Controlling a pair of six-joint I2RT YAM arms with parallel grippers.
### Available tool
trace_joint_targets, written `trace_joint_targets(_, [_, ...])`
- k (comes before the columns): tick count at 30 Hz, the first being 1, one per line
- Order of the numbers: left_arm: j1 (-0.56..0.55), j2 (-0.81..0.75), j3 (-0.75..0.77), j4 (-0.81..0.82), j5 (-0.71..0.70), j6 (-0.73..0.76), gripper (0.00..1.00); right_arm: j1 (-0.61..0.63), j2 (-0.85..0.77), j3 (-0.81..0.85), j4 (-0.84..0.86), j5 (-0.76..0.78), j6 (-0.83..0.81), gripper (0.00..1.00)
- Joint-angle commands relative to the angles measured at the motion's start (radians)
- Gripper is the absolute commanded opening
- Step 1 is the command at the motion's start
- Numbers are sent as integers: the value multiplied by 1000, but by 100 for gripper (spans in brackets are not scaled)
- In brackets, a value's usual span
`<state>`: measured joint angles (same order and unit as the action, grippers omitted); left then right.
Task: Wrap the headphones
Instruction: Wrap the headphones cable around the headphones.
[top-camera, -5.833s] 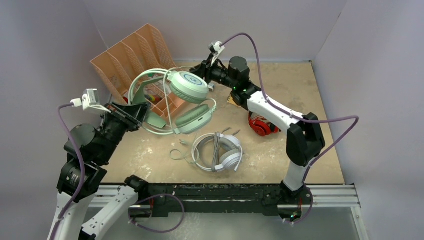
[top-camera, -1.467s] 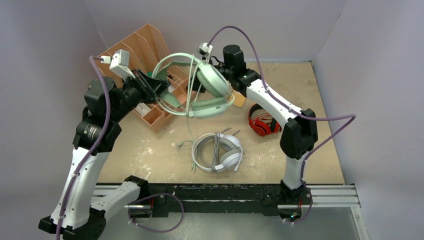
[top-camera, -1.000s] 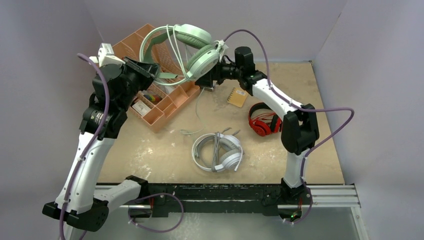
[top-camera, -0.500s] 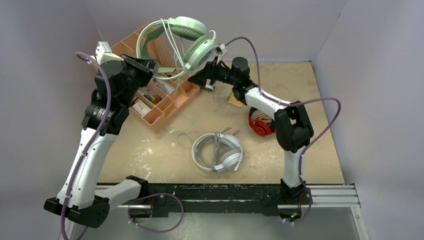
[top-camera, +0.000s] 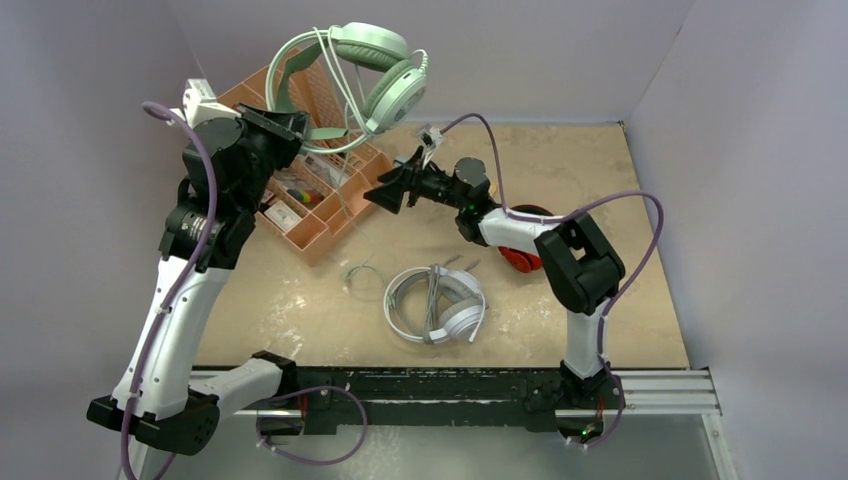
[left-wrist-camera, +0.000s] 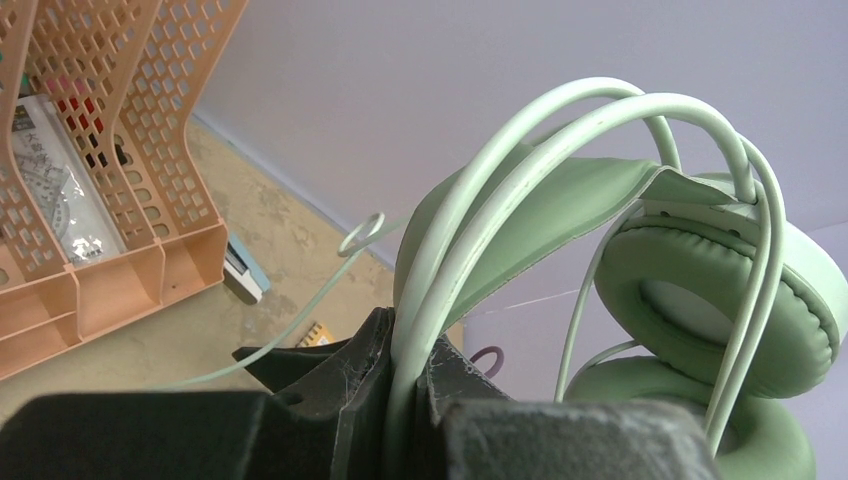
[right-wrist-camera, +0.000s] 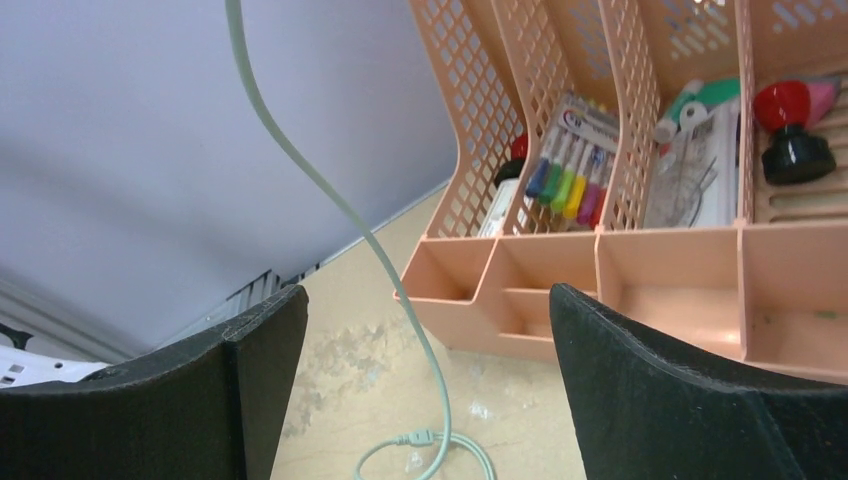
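The pale mint-green headphones (top-camera: 372, 62) hang high in the air over the back left of the table. My left gripper (top-camera: 298, 126) is shut on their thin headband wires (left-wrist-camera: 470, 210), and the ear cups (left-wrist-camera: 715, 290) dangle beyond. Loops of the green cord lie over the headband. The loose end of the cord (right-wrist-camera: 395, 285) drops to the table and curls there with its plug (top-camera: 362, 272). It passes just ahead of the fingers of my open right gripper (top-camera: 385, 196) without touching them. The white headphones (top-camera: 436, 305) lie at front centre. My right arm half hides the red and black headphones (top-camera: 518, 257).
An orange mesh desk organiser (top-camera: 322, 190) with pens and small items stands at the back left, under the raised headset and just left of my right gripper (right-wrist-camera: 425, 370). Purple walls close in the back and both sides of the table.
My right gripper, still open, has dropped away from the mint ear cup and come down to the hanging cord. My left arm has lifted the headset a little higher.
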<state>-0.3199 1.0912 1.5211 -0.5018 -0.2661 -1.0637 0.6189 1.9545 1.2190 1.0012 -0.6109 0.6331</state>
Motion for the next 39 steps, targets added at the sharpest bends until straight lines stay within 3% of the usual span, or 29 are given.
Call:
trace_joint_targets(1, [7, -25, 73, 141, -5, -43, 0, 8, -40, 46, 176, -15, -7, 91])
trace_joint_targets(10, [7, -19, 83, 143, 9, -42, 0, 70, 47, 135, 171, 10, -91, 92])
trace_joint_targets(25, [7, -10, 79, 159, 19, -48, 0, 132, 211, 266, 214, 85, -113, 83])
trace_joint_targets(27, [7, -7, 79, 158, 14, -43, 0, 139, 239, 296, 221, 102, -104, 76])
trace_joint_targets(31, [7, 19, 87, 185, 53, -46, 0, 149, 271, 306, 279, 110, -41, 51])
trace_joint_targets(35, [8, 86, 158, 180, 92, 2, 0, 156, 262, 273, 248, 138, -21, 7])
trace_joint_targets(36, [10, 99, 178, 175, 83, 25, 0, 156, 250, 249, 238, 146, -18, 0])
trace_joint_targets(39, [36, 140, 262, 148, 27, 104, 0, 158, 178, 117, 262, 183, -4, 0])
